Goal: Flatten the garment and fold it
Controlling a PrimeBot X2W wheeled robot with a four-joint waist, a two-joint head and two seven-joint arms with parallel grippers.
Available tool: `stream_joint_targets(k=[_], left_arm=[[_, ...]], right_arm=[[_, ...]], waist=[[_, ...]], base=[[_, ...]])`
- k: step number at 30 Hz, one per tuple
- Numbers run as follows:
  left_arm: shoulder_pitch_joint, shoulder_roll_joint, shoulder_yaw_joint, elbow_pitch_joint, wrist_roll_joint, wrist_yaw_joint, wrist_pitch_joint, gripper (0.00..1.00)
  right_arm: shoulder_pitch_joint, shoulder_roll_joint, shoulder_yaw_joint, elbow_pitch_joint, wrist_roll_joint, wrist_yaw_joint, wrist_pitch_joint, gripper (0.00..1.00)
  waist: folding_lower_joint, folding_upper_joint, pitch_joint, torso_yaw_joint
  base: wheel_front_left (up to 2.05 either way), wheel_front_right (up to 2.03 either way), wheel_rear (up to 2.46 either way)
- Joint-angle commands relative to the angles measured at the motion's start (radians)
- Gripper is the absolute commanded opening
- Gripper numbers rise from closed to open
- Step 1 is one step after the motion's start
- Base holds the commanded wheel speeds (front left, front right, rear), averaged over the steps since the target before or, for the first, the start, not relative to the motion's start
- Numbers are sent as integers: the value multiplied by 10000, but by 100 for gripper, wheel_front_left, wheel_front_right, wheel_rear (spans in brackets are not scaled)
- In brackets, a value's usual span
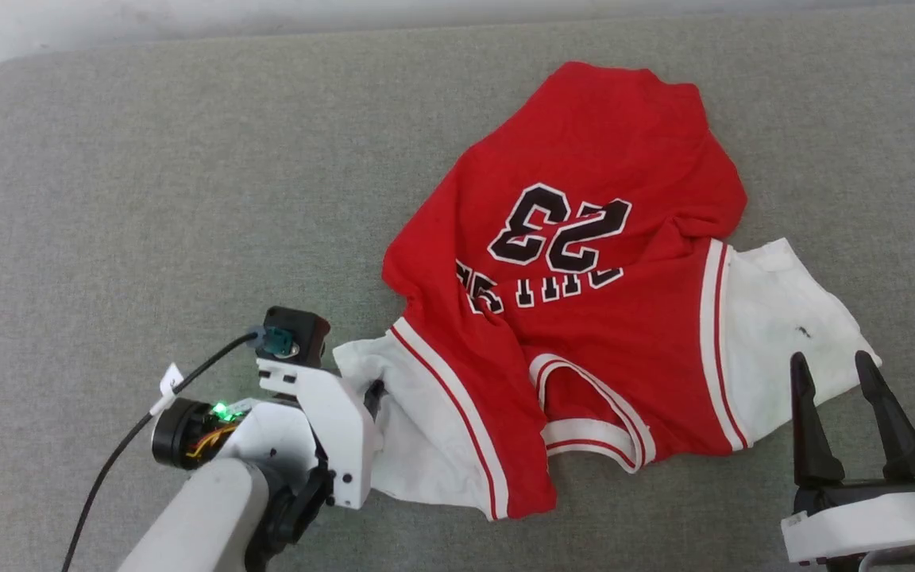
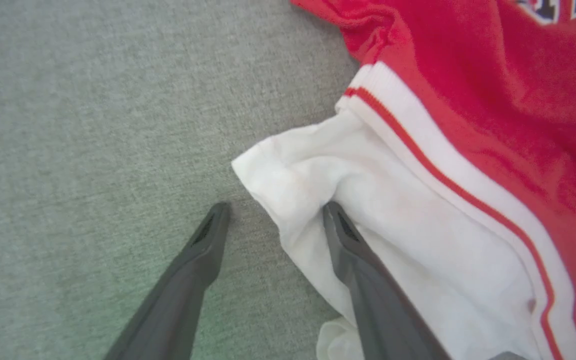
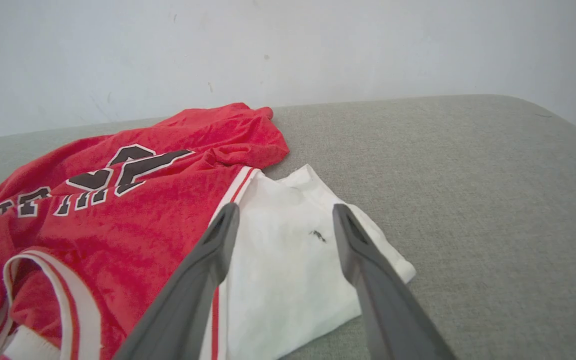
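The shirt (image 1: 608, 334) lies crumpled on the grey table (image 1: 148, 199). Its number side faces up, the collar (image 1: 592, 433) is toward the robot and the hem (image 1: 624, 79) is bunched at the far end. The step in hand looks like flattening, starting from the two white sleeves.

The left claw (image 2: 276, 212) is spread wide and down at the left sleeve (image 2: 393, 225). One finger rests on bare table and the other on the white cloth, so the sleeve's folded edge sits between them. To do this well, it should go a little deeper before closing, so it pinches the whole thickness of the edge and not just a wrinkle. A shallow bite would probably slip once the cloth is pulled.

The right claw (image 1: 832, 365) is also spread wide and holds nothing. Its tips are over the outer corner of the right sleeve (image 1: 775, 318), and in the right wrist view it appears to be above the cloth. It should come down on the sleeve's outer hem, well away from the red-and-white stripe.

With both sleeves gripped, the pull should go outward and evenly, low to the table. That way the red body stretches flat and does not lift or twist. The rumpled far hem will likely need smoothing afterwards.
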Motion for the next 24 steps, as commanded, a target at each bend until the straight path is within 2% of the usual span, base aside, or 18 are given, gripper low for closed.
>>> stream_joint_targets(k=[1,3,4,5,11,14,24], left_arm=[[115,-131,-175,398,-139,-100,132,100],[83,-287,-198,563,-403,-257,158,100],[68,-303,-219,615,-458,-318,179,82],[22,-334,-231,694,-512,-416,79,0],[30,-387,-272,989,-615,-593,-159,0],[152,-492,-31,940,-758,-526,-662,0],[1584,-829,1456,-540,-1176,385,-3206,0]], right_arm=[[-158,22,4,27,32,-7,-59,100],[-181,22,2,88,41,-7,-85,100],[-183,22,4,110,45,-7,-93,100],[-189,22,7,163,51,-7,-113,100],[-165,22,33,262,71,-7,-137,100],[-105,22,32,303,54,-7,-126,100],[147,22,34,166,-117,-7,58,100]], waist=[[1,0,28,-32],[1,0,34,-65],[1,0,25,-74],[1,0,0,-88],[1,0,-155,-91],[1,0,-308,-84],[1,0,-785,23]], base=[[0,0,0],[0,0,0],[0,0,0],[0,0,0],[0,0,0],[0,0,0],[0,0,0]])
